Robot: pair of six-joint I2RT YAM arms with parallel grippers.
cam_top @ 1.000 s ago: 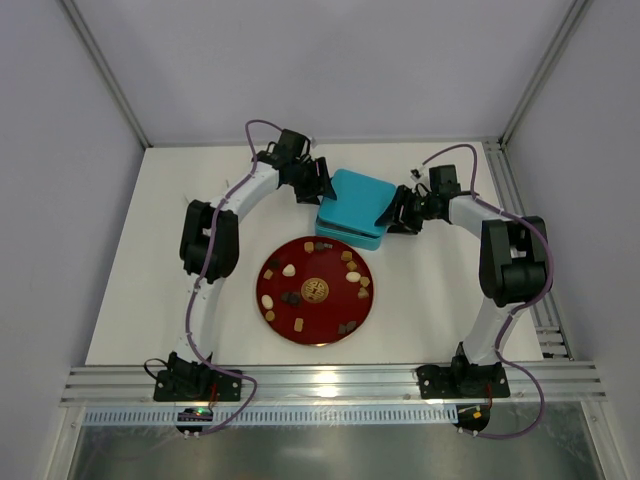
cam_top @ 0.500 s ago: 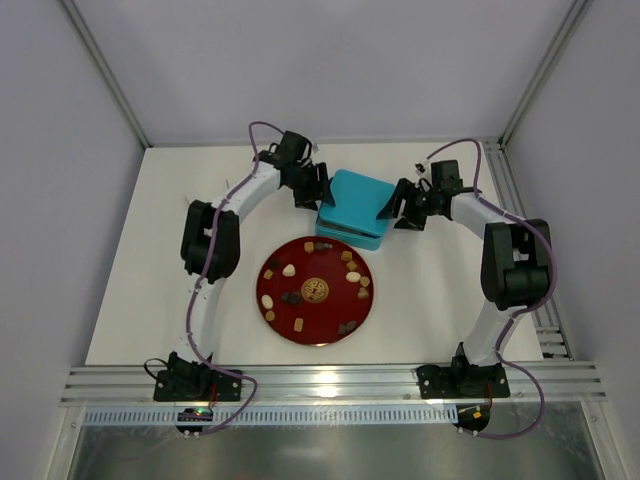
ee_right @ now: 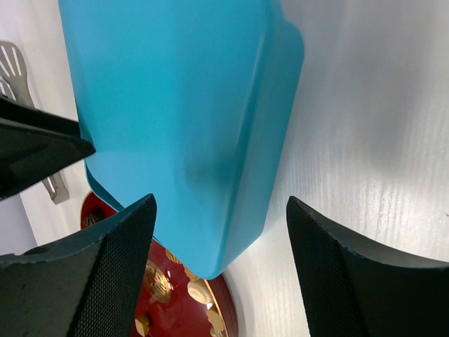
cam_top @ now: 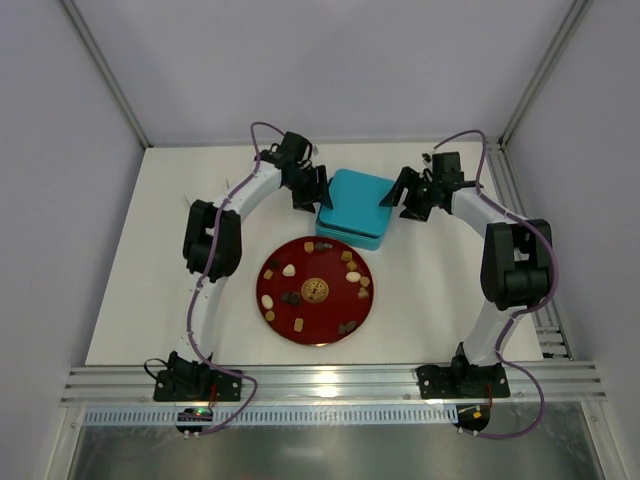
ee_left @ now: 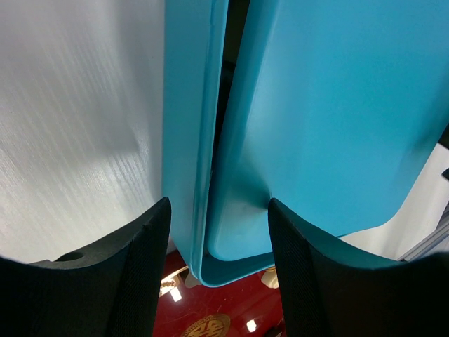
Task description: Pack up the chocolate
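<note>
The chocolate [cam_top: 288,270], several small dark, tan and cream pieces, lies scattered on a round red plate [cam_top: 322,325] at the table's middle. A teal box [cam_top: 355,200] with its lid on sits just behind the plate. My left gripper [cam_top: 308,192] holds the box's left side; in the left wrist view [ee_left: 217,260] its fingers straddle the lid's corner, and a dark gap shows between lid and base. My right gripper [cam_top: 402,196] is open at the box's right side, with the box corner [ee_right: 210,232] between its fingers [ee_right: 119,274]. It is empty.
The plate has a round gold emblem [cam_top: 315,289] in its centre. A grey slotted metal utensil [ee_right: 8,67] lies beyond the box in the right wrist view. Aluminium rails [cam_top: 330,385] run along the near edge, and enclosure walls stand on the other sides.
My right gripper has drawn back from the box's right edge, up and to the right. My left gripper has shifted only slightly. The plate and chocolate have not moved.
</note>
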